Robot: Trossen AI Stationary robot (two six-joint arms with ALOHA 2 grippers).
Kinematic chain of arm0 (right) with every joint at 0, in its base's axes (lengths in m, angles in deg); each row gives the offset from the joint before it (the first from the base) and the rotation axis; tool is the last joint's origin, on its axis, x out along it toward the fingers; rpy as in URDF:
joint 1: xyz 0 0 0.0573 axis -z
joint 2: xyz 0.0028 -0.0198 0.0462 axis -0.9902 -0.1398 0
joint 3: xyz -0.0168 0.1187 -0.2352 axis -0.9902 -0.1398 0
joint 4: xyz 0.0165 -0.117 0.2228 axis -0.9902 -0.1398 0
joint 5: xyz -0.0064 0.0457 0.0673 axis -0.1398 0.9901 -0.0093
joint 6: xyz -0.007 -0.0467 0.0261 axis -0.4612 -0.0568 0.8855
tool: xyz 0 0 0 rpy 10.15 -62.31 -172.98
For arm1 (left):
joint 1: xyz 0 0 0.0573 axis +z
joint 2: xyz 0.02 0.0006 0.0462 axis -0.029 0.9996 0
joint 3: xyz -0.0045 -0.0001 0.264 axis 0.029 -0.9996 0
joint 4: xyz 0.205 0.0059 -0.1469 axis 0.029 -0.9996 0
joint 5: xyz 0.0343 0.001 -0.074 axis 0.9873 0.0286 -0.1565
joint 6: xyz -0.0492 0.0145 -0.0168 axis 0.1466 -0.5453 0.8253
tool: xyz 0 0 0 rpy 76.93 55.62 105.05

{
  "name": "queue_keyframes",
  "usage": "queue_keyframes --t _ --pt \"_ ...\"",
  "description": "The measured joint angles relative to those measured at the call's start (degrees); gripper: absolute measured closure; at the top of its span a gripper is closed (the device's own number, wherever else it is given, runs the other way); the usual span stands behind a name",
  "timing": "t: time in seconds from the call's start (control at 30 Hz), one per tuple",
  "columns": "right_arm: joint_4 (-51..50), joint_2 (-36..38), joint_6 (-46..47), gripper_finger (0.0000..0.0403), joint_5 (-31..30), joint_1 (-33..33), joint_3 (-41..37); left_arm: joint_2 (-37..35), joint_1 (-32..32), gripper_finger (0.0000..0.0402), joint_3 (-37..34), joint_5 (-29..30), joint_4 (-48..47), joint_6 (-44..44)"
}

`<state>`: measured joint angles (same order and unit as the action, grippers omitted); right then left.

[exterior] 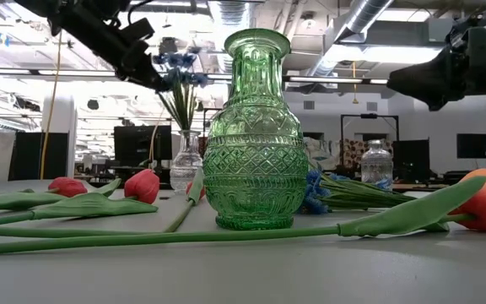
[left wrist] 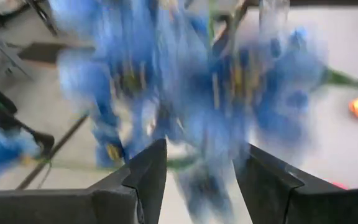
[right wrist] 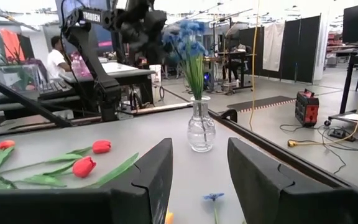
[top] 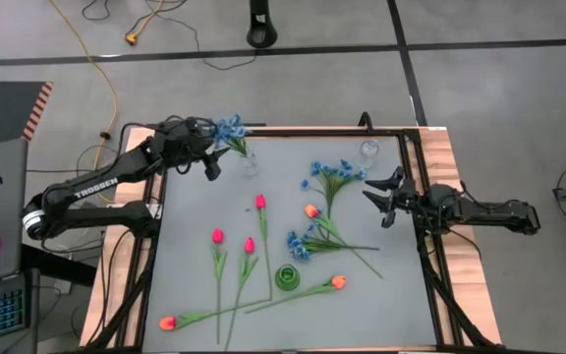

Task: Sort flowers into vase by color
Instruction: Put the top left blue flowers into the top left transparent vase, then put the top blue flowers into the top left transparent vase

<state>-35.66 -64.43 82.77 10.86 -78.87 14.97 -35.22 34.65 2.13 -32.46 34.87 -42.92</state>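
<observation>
A bunch of blue flowers [top: 230, 128] stands stem-down in a small clear vase [right wrist: 201, 127] at the table's far left. My left gripper [top: 211, 167] is open right beside its blossoms [left wrist: 185, 81], which fill the left wrist view ahead of the fingers. The green vase [top: 288, 277] stands empty near the front. Two more blue bunches [top: 332, 177], pink-red tulips [top: 249, 244] and orange tulips [top: 338, 282] lie flat on the table. My right gripper [top: 379, 197] waits open at the right edge, with nothing between its fingers [right wrist: 154, 168]. My left gripper is open close to the blue blossoms [right wrist: 188, 34] in the clear vase. I cannot tell whether a finger brushes them. The bunch stands in the vase on its own.
A second clear vase [top: 368, 150] stands empty at the far right, near my right gripper. Long stems cross the middle and front of the table [top: 391, 285]. A person sits at a desk beyond the table [right wrist: 58, 59].
</observation>
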Motion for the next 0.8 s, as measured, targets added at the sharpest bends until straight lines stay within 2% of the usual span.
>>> queue_keyframes --t 0.27,0.47,0.7,0.8 --pt "0.5 -0.4 3.2 0.022 -5.1 0.1 2.0 -3.9 -0.3 0.0231 0.0 -0.4 -4.9 0.0" --pt "0.2 -2.2 4.8 0.022 -5.9 0.0 3.6 -9.8 -0.4 0.0231 0.0 -0.7 -10.1 1.9" --pt "0.1 -11.2 6.4 0.022 -5.9 -0.1 8.0 -13.9 -1.8 0.0231 0.0 -7.6 -19.7 8.5" --pt "0.1 -16.7 6.4 0.0221 -5.9 -0.1 11.0 -14.6 -4.4 0.0231 -2.1 -9.1 -16.5 10.5"
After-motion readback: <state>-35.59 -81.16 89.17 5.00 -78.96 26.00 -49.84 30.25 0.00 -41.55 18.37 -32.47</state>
